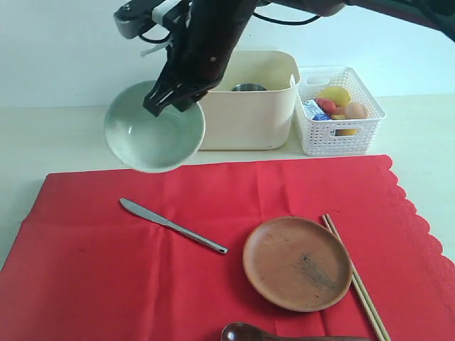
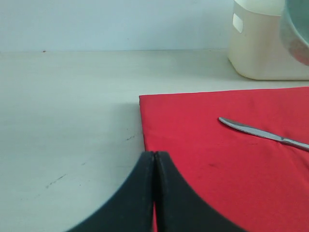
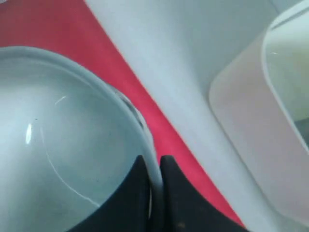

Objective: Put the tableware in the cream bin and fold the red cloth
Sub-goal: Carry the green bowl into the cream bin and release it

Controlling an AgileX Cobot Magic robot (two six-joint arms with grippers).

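Exterior: right jaws clamp the rim of the pale green bowl (image 1: 154,131). It hangs tilted in the air, just left of the cream bin (image 1: 249,121). Steel cup (image 1: 249,87) sits inside the bin. Red cloth (image 1: 92,277) lies flat on the worktop (image 1: 43,135), carrying metal knife (image 1: 170,225), brown plate (image 1: 296,263), chopsticks (image 1: 359,284) just beside the plate, and dark spoon (image 1: 249,332).

Left wrist: left jaws pressed together, empty, above the cloth's edge.

Right wrist: jaws astride the bowl rim, bin near.
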